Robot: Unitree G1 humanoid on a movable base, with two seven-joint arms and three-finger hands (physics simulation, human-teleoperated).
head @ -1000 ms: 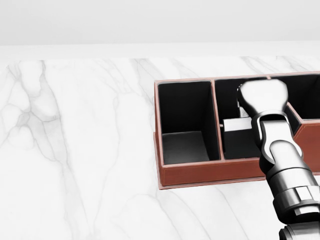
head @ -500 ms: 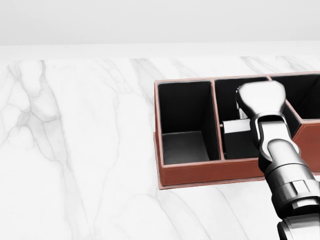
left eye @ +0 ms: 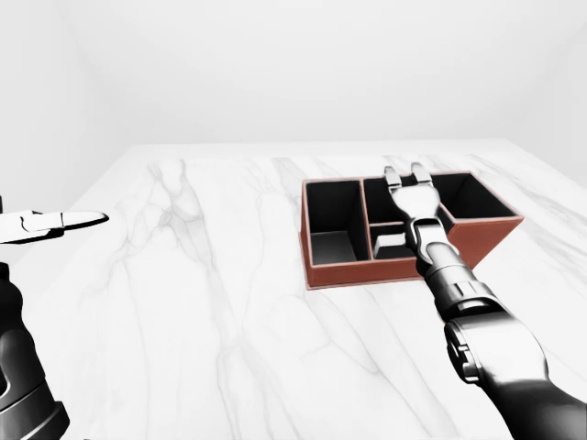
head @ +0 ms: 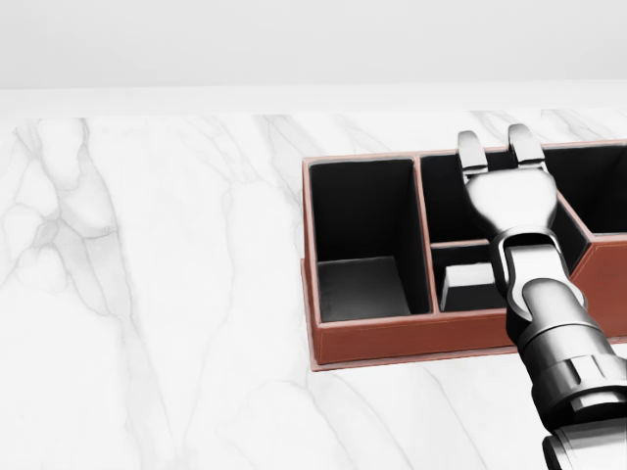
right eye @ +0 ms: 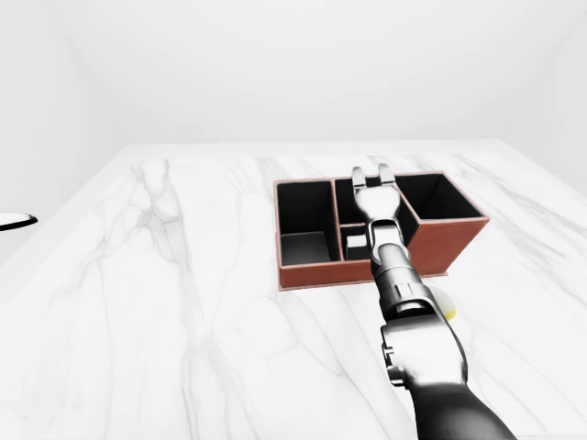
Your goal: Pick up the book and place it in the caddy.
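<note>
Two hands in view, one per side. Right hand (head: 498, 166) reaching from the lower right of the head view, stretched over the caddy's (head: 411, 339) middle section, fingers (head: 470, 153) straight and spread, gripping nothing. Left hand (left eye: 50, 223) only at the left edge of the left-eye view, pale fingers extended flat, well apart from the caddy, holding nothing.

Caddy: reddish-brown outside, black inside, resting on the white marble desk (head: 147, 294), toward the right of the head view. Tall open compartment at its left; middle part split by a low divider into an upper and a lower cell; further compartment at the right, partly hidden by the forearm.

Book (head: 465, 286): small, pale grey, lying in the lower middle cell, just beside the wrist and partly covered by it. Whether flat or tilted, cannot tell.

Small yellowish shape (right eye: 447, 305) on the desk, peeking out past the forearm in the right-eye view; too hidden to identify.

No brand, label or readable writing anywhere on caddy, book or desk.
</note>
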